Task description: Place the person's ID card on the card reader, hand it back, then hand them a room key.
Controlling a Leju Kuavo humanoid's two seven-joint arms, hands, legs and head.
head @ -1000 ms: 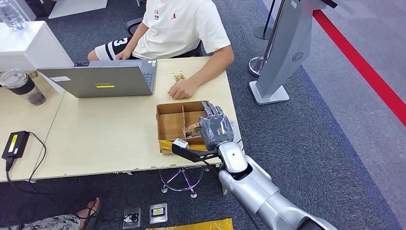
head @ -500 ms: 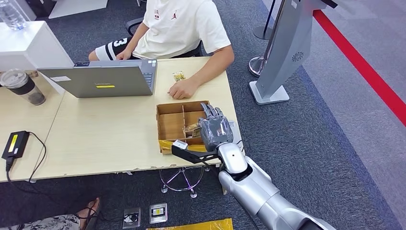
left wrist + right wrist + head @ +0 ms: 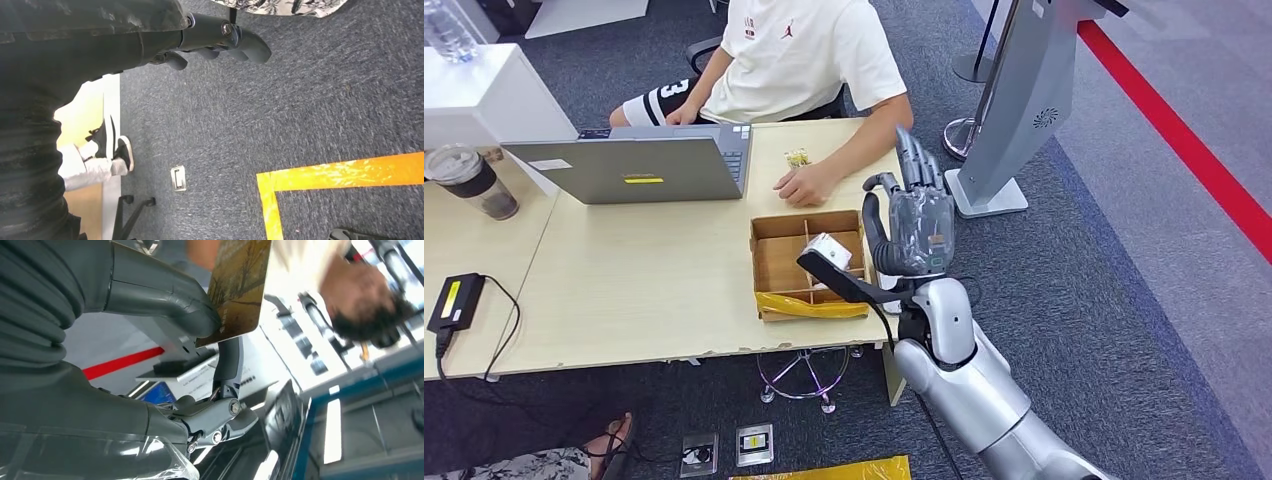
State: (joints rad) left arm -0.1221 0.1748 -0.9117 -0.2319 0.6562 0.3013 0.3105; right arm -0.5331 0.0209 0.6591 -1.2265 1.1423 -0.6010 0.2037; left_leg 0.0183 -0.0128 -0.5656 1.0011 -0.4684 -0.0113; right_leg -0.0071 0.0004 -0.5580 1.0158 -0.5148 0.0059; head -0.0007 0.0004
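My right hand (image 3: pixel 916 220) is raised above the table's right edge, just right of the wooden compartment box (image 3: pixel 776 264), with its fingers pointing up toward the seated person (image 3: pixel 799 55). In the right wrist view its thumb (image 3: pixel 165 302) pinches a golden-brown room key card (image 3: pixel 240 287) against the fingers. The person's hand (image 3: pixel 804 185) rests on the table beside a small patterned card (image 3: pixel 797 158). The black power adapter (image 3: pixel 454 300) lies at the table's far left. My left hand (image 3: pixel 220 42) hangs over the carpet with nothing in it.
A grey laptop (image 3: pixel 629 165) stands at the back of the table, with a dark cup (image 3: pixel 472 182) to its left. A grey kiosk stand (image 3: pixel 1014 110) rises to the right of the table. Floor sockets (image 3: pixel 754 444) sit under the table's front edge.
My right hand has come up out of the wooden box, turned upright and moved toward the person. The person's hand has stayed in place.
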